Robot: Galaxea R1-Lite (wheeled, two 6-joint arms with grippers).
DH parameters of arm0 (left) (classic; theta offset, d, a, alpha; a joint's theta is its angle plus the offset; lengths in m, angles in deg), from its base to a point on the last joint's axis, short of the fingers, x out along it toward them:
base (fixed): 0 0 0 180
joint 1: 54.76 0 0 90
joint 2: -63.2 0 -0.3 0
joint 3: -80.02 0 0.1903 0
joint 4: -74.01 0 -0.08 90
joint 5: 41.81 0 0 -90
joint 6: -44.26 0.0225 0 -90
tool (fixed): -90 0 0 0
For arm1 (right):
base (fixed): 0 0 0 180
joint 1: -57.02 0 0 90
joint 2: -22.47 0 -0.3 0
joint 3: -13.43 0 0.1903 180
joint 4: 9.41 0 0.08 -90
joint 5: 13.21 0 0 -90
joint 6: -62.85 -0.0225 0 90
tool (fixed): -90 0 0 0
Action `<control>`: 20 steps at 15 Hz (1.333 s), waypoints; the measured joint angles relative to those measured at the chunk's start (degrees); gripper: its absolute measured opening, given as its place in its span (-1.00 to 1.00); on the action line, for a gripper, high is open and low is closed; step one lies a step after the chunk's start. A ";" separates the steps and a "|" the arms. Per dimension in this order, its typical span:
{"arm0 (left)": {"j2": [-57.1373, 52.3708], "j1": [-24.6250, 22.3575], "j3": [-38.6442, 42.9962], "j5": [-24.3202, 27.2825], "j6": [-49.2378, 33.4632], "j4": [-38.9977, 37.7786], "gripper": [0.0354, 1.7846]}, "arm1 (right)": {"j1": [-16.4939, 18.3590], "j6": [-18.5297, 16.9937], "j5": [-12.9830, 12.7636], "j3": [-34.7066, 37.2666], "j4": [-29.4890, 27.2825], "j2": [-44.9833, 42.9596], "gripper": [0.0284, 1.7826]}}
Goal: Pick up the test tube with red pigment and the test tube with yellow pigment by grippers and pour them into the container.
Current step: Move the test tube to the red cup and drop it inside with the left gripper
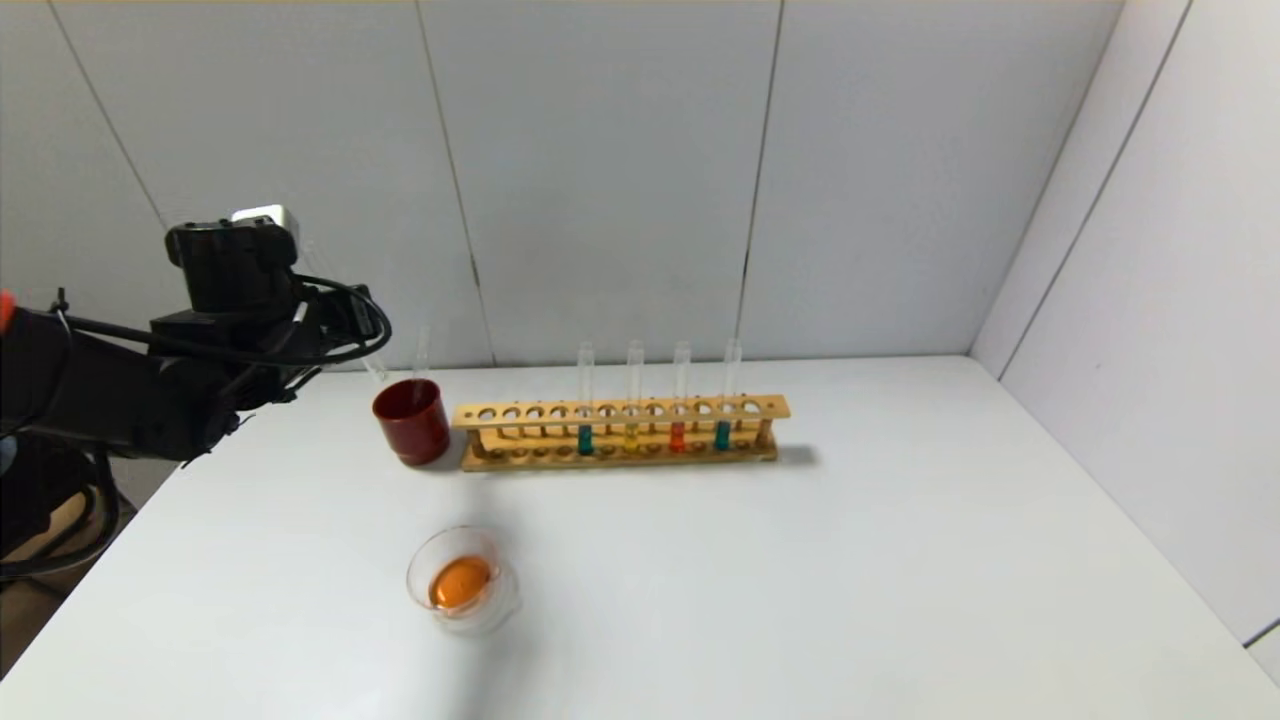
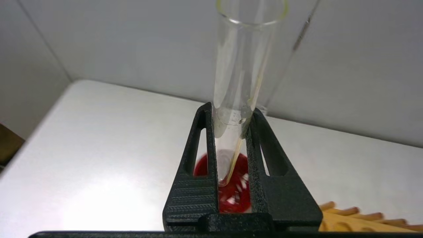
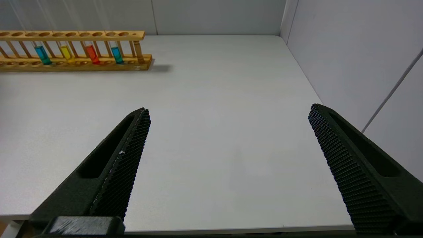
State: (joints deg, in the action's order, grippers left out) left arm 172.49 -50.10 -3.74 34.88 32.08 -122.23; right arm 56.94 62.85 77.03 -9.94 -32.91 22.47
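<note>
White table (image 1: 850, 560): rack (image 1: 620, 432), red cup (image 1: 412, 421).

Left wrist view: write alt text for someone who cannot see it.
The left hand is shut on an emptied test tube with yellow traces inside, held above the dark red cup on the white table. A corner of the wooden rack shows nearby.

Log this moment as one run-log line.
left tool: shut on emptied test tube, above red cup | right tool: open, idle | container: holds orange liquid
</note>
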 joint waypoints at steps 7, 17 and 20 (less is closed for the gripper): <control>6.42 0.44 -3.99 -0.11 -1.74 0.24 -0.70 | 0.00 0.00 -0.02 0.00 0.00 0.00 0.96; 10.61 -0.28 -4.07 -0.83 -0.91 -1.87 -0.70 | 0.02 0.00 0.00 0.00 -0.02 0.00 0.96; 11.50 -0.26 -4.29 -0.82 -0.80 -2.01 -0.70 | 0.02 0.00 -0.02 0.00 0.00 0.00 0.96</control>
State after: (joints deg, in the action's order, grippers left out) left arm 183.99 -50.36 -8.03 34.07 31.27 -124.24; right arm 56.97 62.85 77.01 -9.94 -32.91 22.47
